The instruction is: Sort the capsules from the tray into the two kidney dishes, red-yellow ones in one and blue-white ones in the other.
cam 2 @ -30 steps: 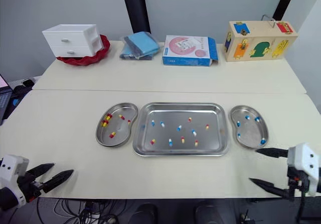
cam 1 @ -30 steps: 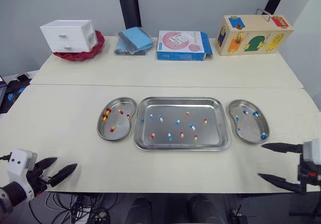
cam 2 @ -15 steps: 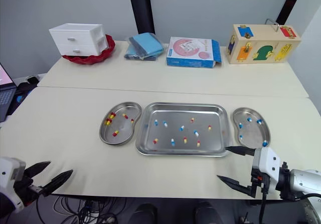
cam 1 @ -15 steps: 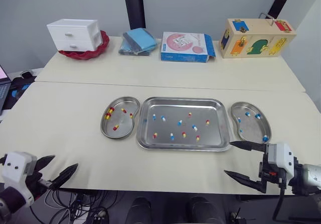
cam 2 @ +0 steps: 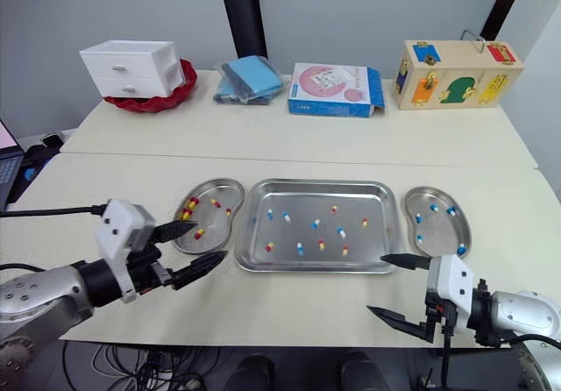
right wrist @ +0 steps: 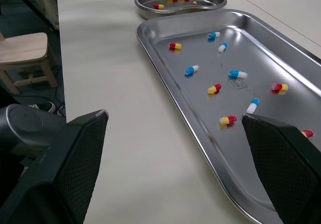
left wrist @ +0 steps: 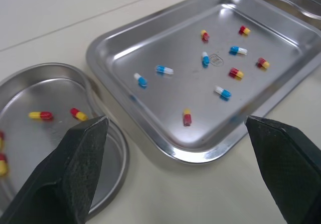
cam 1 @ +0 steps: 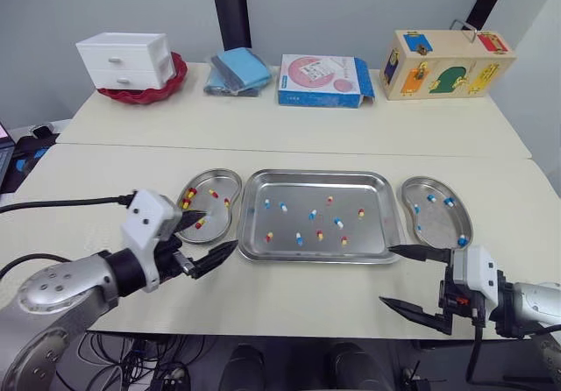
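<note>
A steel tray (cam 1: 311, 174) lies mid-table holding several loose capsules, red-yellow (cam 1: 320, 234) and blue-white (cam 1: 282, 206). The left kidney dish (cam 1: 219, 185) has several red-yellow capsules in it. The right kidney dish (cam 1: 438, 220) holds several blue-white ones. My left gripper (cam 1: 219, 231) is open and empty over the near edge of the left dish, at the tray's front left corner. My right gripper (cam 1: 386, 275) is open and empty just off the tray's front right corner. The left wrist view shows the tray (left wrist: 150, 48) between the fingers (left wrist: 75, 174). The right wrist view looks along the tray (right wrist: 165, 83).
Along the back stand a white drawer box (cam 1: 123, 60) on a red bowl, folded blue cloths (cam 1: 235, 71), a pink-and-blue box (cam 1: 320, 80) and a wooden toy box (cam 1: 443, 62). A wooden stool (right wrist: 25, 58) stands beside the table in the right wrist view.
My left gripper has come in from the table's front left edge to the left dish and the tray's corner. The right gripper has shifted slightly towards the tray.
</note>
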Robot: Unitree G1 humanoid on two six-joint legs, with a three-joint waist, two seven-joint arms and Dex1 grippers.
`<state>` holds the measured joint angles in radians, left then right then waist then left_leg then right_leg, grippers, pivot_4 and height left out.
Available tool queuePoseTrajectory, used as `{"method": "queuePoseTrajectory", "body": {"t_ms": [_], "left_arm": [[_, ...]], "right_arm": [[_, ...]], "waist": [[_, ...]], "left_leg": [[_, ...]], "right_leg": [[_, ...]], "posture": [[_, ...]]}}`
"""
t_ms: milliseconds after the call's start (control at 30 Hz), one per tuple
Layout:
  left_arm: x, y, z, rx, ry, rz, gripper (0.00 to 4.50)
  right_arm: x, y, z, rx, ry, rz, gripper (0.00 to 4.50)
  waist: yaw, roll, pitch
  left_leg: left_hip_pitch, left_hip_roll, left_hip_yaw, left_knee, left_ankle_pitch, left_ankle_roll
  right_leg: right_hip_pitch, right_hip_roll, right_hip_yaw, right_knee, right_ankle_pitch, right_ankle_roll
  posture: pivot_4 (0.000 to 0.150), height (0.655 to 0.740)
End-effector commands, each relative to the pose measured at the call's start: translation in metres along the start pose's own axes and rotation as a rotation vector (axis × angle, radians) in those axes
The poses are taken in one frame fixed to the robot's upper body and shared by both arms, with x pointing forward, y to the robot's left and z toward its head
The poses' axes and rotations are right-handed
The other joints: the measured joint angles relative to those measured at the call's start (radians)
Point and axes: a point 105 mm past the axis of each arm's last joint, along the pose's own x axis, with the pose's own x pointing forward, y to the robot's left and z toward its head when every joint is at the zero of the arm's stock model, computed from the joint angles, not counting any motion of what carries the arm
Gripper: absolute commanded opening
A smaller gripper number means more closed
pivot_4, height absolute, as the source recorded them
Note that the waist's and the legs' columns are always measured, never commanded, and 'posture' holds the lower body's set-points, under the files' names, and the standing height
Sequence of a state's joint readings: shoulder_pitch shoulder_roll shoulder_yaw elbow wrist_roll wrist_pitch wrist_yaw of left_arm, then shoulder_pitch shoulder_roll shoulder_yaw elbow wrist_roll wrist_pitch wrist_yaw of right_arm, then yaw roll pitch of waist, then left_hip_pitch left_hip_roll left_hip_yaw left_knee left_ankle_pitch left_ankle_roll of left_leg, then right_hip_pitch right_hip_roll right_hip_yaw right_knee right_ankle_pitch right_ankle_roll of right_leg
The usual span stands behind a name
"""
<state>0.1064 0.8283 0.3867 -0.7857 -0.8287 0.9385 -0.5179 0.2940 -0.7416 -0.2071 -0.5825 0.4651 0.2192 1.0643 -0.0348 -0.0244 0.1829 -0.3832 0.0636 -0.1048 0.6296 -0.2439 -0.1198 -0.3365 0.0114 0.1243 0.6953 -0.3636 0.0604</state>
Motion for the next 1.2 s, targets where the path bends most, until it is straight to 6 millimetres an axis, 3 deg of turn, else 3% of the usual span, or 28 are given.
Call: {"method": "queuePoseTrajectory", "body": {"t_ms": [33,133,300,767,1067,1200], "left_arm": [[0.002,-0.002,-0.005,0.013,0.034,-0.016,4.5],[0.006,0.001,-0.014,0.001,0.048,-0.02,4.32],[0.018,0.002,-0.013,0.032,0.041,-0.058,3.03],[0.078,0.002,0.015,0.057,0.173,-0.097,3.03],[0.09,-0.001,0.009,0.032,0.278,-0.138,3.03],[0.098,-0.005,-0.005,0.023,0.324,-0.155,3.03]], "right_arm": [[0.001,0.002,0.012,-0.021,-0.024,0.011,4.48],[0.001,0.002,0.013,-0.019,-0.025,0.01,4.49],[0.003,0.004,0.015,-0.016,-0.028,0.014,4.5],[0.007,0.011,0.013,0.007,-0.028,0.001,4.5],[0.009,0.014,0.013,0.014,-0.033,-0.013,4.5],[0.008,0.017,0.012,0.022,-0.035,-0.028,4.5]], "waist": [[0.0,0.0,0.0],[0.002,0.0,0.0],[0.003,0.0,0.0],[0.002,0.0,0.001],[0.004,0.0,0.001],[0.005,0.0,0.001]], "left_leg": [[0.0,0.0,0.0,0.0,0.0,0.0],[0.0,0.0,0.0,0.0,0.0,0.0],[0.0,0.0,0.0,0.0,0.0,0.0],[-0.002,-0.001,-0.002,0.0,0.0,0.0],[-0.004,-0.001,-0.002,0.0,0.0,0.0],[-0.005,-0.001,-0.003,0.0,0.0,0.0]], "right_leg": [[0.0,0.0,0.0,0.0,0.0,0.0],[0.0,0.0,0.0,0.0,0.0,0.0],[0.0,0.0,0.0,-0.001,0.0,0.0],[0.0,0.0,-0.002,-0.002,0.0,0.0],[0.0,0.0,-0.002,-0.004,0.0,0.0],[0.0,0.0,-0.003,-0.004,0.0,0.0]], "posture": [[0.15,0.74],[0.15,0.74],[0.15,0.74],[0.15,0.74],[0.15,0.74],[0.15,0.74]]}}
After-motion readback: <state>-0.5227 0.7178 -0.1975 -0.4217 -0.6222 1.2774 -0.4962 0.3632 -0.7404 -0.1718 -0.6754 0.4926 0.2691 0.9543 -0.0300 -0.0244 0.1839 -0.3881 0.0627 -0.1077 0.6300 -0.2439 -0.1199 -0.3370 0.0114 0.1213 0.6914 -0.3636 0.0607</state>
